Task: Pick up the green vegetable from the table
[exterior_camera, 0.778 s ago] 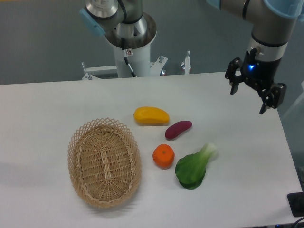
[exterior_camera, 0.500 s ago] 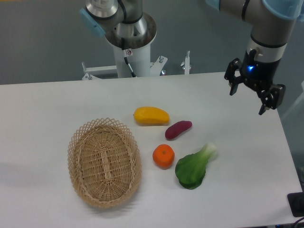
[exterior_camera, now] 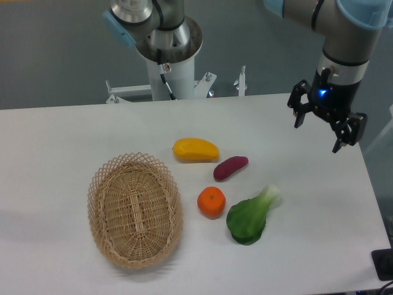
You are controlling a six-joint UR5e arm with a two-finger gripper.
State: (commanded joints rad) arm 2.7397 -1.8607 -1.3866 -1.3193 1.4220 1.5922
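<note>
One green vegetable (exterior_camera: 250,217), one gripper (exterior_camera: 319,129) spread, empty.

1. The arm (exterior_camera: 334,24) runs off the top and right edges — its upper links are cut away.
2. A dark object (exterior_camera: 383,264) at the lower right corner is cropped by the edge; what it is cannot be told.
3. The table (exterior_camera: 55,141) is cut off at the left and bottom edges.
4. The underside of the green vegetable (exterior_camera: 249,216) is hidden.
</note>
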